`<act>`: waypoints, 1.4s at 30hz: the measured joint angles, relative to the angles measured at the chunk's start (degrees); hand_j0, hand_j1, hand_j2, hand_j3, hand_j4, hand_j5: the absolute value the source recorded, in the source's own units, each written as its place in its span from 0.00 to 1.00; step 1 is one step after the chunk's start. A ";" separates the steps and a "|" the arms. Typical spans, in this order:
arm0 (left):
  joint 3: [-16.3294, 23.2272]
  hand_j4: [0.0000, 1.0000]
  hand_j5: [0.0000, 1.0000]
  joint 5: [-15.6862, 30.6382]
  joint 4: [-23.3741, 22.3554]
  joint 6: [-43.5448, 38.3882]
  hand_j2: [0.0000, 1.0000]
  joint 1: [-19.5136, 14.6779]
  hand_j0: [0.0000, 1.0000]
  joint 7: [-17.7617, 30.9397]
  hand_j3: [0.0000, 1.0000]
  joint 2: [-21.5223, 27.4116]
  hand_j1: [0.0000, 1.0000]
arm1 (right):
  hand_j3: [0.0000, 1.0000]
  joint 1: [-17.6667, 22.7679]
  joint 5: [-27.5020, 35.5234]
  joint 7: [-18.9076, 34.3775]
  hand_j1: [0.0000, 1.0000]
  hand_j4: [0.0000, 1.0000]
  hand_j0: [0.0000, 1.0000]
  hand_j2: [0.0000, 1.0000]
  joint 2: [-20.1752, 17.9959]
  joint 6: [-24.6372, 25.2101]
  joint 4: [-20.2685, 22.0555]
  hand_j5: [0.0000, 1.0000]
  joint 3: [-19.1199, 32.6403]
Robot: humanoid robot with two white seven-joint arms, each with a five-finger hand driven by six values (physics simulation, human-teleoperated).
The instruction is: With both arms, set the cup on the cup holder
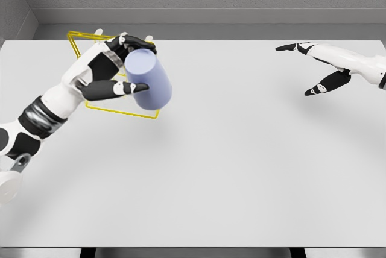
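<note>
A lavender-blue cup (148,79) hangs tilted above the left part of the white table (241,167), with my left hand (123,65) shut on it, thumb on its front and fingers over its top. Under and behind the cup lies the yellow wire-frame cup holder (90,38), partly hidden by hand and cup. My right hand (313,68) hovers over the far right of the table, fingers spread and holding nothing, far from the cup.
A grey wall runs behind the table's far edge. The table's front edge lies at the bottom of the view, with dark legs showing below it.
</note>
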State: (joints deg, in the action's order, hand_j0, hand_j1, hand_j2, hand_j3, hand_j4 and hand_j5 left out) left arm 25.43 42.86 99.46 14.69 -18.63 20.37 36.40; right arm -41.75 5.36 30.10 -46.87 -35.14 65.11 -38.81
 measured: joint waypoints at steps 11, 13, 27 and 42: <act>-1.31 0.65 0.65 1.09 -0.49 -0.16 0.65 -2.73 0.65 -0.08 0.65 0.62 0.65 | 1.00 0.00 0.00 0.01 1.00 1.00 1.00 1.00 0.08 0.00 0.00 1.00 0.00; -1.48 0.65 0.65 1.10 -0.68 -0.25 0.65 -2.99 0.65 -0.11 0.65 0.76 0.65 | 1.00 0.00 0.00 0.01 1.00 1.00 1.00 1.00 0.08 0.00 0.00 1.00 0.00; -3.66 0.65 0.65 1.14 -2.80 -1.20 0.65 -3.78 0.65 -0.14 0.65 1.32 0.65 | 1.00 0.00 0.00 0.01 1.00 1.00 1.00 1.00 0.08 0.00 0.00 1.00 0.00; -3.77 0.65 0.65 0.95 -4.06 -1.23 0.65 -4.40 0.65 -0.14 0.65 1.26 0.65 | 1.00 0.00 0.00 0.03 1.00 1.00 1.00 1.00 0.08 0.00 0.00 1.00 0.00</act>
State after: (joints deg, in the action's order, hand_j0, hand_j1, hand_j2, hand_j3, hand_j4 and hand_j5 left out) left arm 21.65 43.81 95.40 13.46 -23.03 20.22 37.66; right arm -41.75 5.36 30.12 -46.79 -35.14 65.10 -38.81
